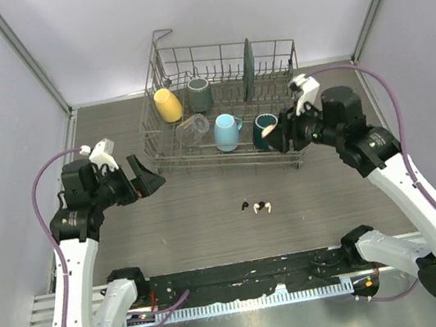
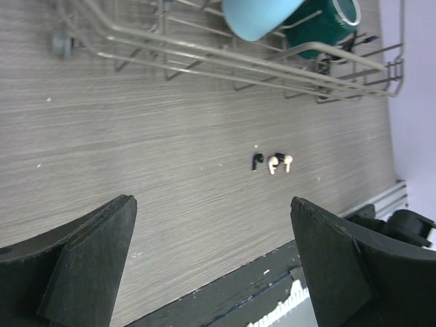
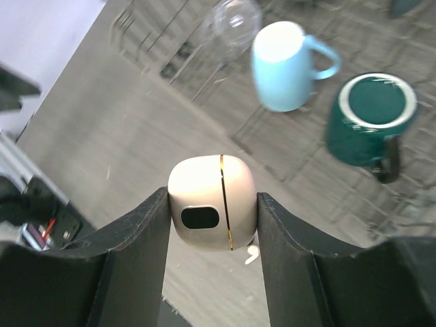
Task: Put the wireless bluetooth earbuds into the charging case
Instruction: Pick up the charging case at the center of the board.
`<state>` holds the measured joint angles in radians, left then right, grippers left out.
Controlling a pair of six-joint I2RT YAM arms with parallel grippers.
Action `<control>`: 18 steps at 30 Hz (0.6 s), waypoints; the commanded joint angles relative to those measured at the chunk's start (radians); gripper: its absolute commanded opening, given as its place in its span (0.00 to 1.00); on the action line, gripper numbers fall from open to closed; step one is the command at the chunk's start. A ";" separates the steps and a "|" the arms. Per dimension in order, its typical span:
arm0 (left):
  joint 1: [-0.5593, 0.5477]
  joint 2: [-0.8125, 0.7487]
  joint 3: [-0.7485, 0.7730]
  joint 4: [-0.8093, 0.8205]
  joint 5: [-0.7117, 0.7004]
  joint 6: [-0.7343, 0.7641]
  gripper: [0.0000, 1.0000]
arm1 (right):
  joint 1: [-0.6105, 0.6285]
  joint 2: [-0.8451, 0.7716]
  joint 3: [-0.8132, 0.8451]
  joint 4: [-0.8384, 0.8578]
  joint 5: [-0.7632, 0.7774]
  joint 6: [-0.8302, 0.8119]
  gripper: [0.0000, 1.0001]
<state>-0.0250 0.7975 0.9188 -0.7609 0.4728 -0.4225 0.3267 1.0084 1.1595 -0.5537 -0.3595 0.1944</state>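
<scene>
The right hand point(image 3: 212, 197) stands clamped on the cream charging case point(image 3: 204, 208) above the grey surface point(image 1: 207, 198), while the left hand point(image 2: 211, 201) hangs with its fingers spread wide. The wireless bluetooth earbuds point(image 1: 256, 206) (black and cream together) lie loose at 6 o'clock from the dish rack point(image 1: 220, 47).

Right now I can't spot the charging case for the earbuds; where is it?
The cream charging case is clamped in the right gripper, seen in the right wrist view, held up on the right side near the teal mug in the dish rack.
</scene>
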 commanded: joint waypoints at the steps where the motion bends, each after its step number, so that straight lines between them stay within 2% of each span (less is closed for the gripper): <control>1: 0.002 0.023 0.095 -0.014 0.145 -0.015 1.00 | 0.167 -0.011 -0.006 -0.008 0.085 -0.009 0.01; 5: 0.002 0.040 0.120 0.008 0.217 -0.074 1.00 | 0.343 -0.002 -0.030 -0.015 0.197 -0.039 0.01; 6: -0.003 0.049 0.114 0.035 0.255 -0.093 1.00 | 0.420 -0.002 -0.047 -0.008 0.215 -0.064 0.01; 8: -0.019 0.057 0.107 0.058 0.280 -0.136 1.00 | 0.487 -0.005 -0.075 0.041 0.284 -0.082 0.01; 12: -0.145 0.074 0.120 0.078 0.212 -0.148 1.00 | 0.639 -0.008 -0.142 0.122 0.352 -0.148 0.01; 18: -0.395 0.140 0.132 0.135 0.130 -0.203 1.00 | 0.748 -0.022 -0.225 0.287 0.513 -0.242 0.01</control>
<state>-0.2840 0.9054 1.0138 -0.7155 0.6338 -0.5671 1.0248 1.0084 0.9668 -0.4534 -0.0048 0.0425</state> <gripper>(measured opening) 0.996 0.541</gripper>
